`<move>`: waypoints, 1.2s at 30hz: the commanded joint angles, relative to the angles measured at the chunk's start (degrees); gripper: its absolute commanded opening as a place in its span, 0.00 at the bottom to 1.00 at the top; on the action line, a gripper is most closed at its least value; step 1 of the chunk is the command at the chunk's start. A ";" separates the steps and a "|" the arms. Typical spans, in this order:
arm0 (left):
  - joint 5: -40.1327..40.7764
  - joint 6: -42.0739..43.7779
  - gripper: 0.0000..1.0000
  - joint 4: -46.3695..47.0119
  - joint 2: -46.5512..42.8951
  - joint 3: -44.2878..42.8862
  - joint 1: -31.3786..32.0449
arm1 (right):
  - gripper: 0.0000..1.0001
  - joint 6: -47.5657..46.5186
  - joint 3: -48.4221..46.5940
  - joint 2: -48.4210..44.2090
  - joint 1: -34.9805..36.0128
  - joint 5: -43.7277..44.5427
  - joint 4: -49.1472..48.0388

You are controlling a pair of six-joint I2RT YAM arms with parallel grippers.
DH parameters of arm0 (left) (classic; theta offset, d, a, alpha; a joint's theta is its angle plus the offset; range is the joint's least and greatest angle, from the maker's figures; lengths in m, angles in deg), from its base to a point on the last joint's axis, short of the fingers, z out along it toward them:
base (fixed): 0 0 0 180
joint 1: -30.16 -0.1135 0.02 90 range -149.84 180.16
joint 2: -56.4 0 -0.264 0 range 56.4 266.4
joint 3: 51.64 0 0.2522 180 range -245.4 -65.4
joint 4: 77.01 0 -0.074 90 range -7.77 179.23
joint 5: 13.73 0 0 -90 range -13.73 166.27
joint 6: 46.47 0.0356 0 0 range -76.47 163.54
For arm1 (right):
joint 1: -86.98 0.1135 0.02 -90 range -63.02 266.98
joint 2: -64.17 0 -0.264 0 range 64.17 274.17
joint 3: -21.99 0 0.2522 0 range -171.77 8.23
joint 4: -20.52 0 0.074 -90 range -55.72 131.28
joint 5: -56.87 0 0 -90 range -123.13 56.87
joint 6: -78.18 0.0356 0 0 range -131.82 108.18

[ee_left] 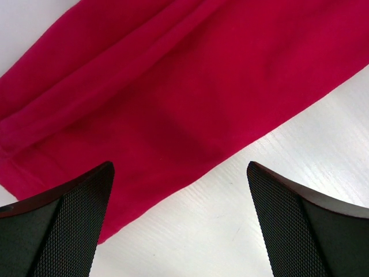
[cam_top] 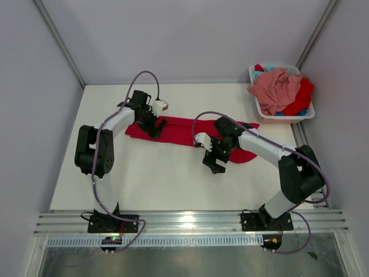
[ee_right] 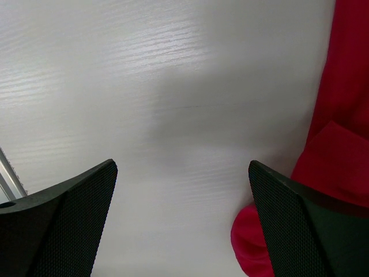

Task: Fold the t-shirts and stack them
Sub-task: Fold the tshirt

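Across the white wood-grain desk [cam_top: 173, 184]: a bright red cloth t-shirt [cam_top: 184, 131] lies as a long, narrow band, running from the left arm's side to the right arm's.
Left gripper [ee_left: 180, 167]: jaws spread wide and holding nothing, poised over the shirt's left end. Its wrist view shows creased red cloth, with one edge of it crossing between the black textured fingers [ee_left: 69, 219].
Right gripper [ee_right: 183, 164]: jaws likewise wide apart and empty, above bare desk just in front of the shirt's right end. Red cloth shows along the right edge of its wrist view.
Far right corner: a white plastic basket [cam_top: 288, 120] sits right beside the spread shirt.
Basket contents: a crumpled salmon pink t-shirt [cam_top: 277, 89] on top, a red garment [cam_top: 302, 98] beneath it, and bits of teal cloth [cam_top: 268, 68] at the rim. The teal is seemingly another shirt, though too little shows to be sure.
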 commanded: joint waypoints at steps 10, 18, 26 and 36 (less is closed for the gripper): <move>-2.49 2.56 0.99 -0.68 4.70 -2.73 0.24 | 0.99 0.68 -2.11 1.57 0.19 2.30 -1.39; -2.85 2.38 0.99 0.38 5.93 -2.99 0.24 | 0.99 4.45 -2.63 2.80 0.19 8.80 -4.29; -2.23 2.47 0.99 1.00 6.37 -2.90 0.15 | 0.99 10.25 -2.37 3.50 0.19 22.42 -12.90; -1.44 3.08 0.99 1.43 6.37 -1.67 0.15 | 0.99 15.53 -5.09 7.53 -0.42 47.11 -18.53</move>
